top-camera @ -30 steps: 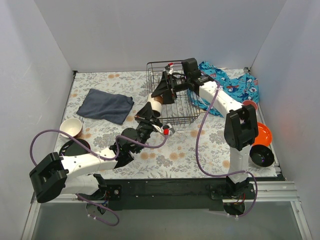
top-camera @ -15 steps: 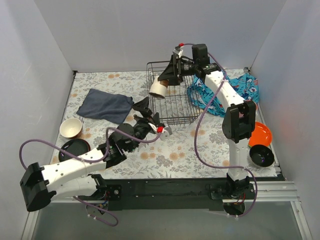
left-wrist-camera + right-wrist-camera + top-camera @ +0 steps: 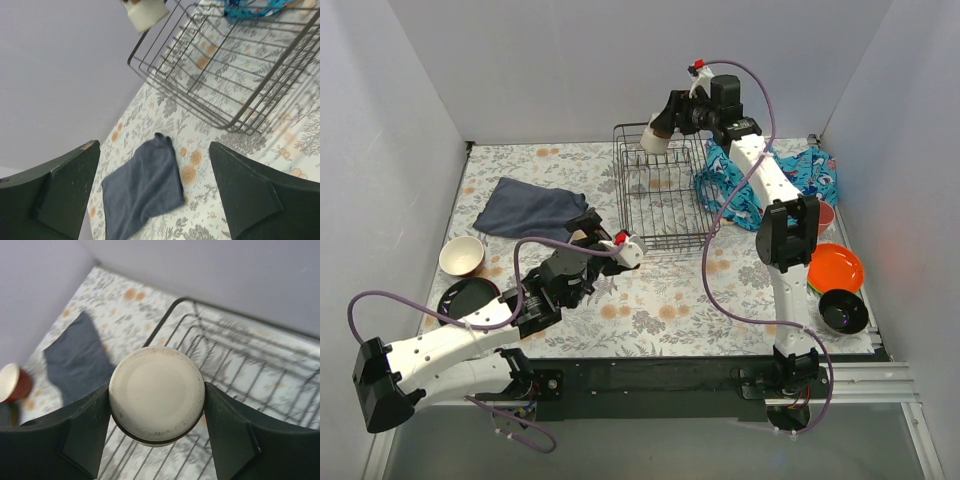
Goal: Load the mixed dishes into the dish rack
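My right gripper (image 3: 665, 122) is shut on a pale cream cup (image 3: 655, 140) and holds it in the air over the back rim of the black wire dish rack (image 3: 620, 185). In the right wrist view the cup's round base (image 3: 156, 395) fills the gap between the fingers, with the rack (image 3: 240, 355) below it. My left gripper (image 3: 592, 228) is open and empty, high over the table just front-left of the rack. In the left wrist view the rack (image 3: 225, 65) is at the upper right and the cup (image 3: 145, 12) at the top edge.
A dark navy cloth (image 3: 533, 210) lies left of the rack. A cream-lined red bowl (image 3: 462, 255) and a dark plate (image 3: 468, 297) sit at the left. A blue patterned cloth (image 3: 775, 180), an orange plate (image 3: 837, 267) and a dark bowl (image 3: 843, 310) are at the right.
My right gripper has carried the cup back, from the rack's front-left corner to above its back rim. My left arm has drawn back from the cup, down and to the left.
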Controlling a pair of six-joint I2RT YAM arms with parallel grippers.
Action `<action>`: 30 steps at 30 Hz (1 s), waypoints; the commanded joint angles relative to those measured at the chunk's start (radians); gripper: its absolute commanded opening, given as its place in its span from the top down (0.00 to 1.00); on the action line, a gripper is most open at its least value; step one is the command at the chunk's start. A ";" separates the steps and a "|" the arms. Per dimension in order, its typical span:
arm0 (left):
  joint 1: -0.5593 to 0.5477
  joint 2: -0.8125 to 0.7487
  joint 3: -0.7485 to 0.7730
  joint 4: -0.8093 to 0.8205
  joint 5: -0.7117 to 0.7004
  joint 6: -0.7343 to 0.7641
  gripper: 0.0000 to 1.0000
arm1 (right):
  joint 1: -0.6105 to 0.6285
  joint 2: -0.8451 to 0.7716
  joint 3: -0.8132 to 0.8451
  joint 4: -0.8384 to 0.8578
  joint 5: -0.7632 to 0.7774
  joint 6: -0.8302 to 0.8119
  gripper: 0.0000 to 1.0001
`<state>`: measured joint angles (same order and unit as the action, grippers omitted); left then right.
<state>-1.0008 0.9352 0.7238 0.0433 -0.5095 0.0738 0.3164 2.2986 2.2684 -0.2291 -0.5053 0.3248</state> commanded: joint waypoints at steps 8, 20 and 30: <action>0.054 0.028 -0.021 -0.074 -0.072 -0.127 0.07 | 0.038 0.061 0.051 0.338 0.458 -0.271 0.99; 0.108 0.050 0.020 -0.187 -0.069 -0.212 0.05 | 0.035 0.133 -0.001 0.415 0.537 -0.322 0.99; 0.125 0.040 0.006 -0.209 -0.049 -0.249 0.05 | 0.032 0.176 -0.029 0.375 0.559 -0.322 0.99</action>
<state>-0.8867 0.9939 0.7052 -0.1452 -0.5644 -0.1444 0.3534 2.4592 2.2410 0.0853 0.0223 0.0181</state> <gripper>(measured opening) 0.949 0.758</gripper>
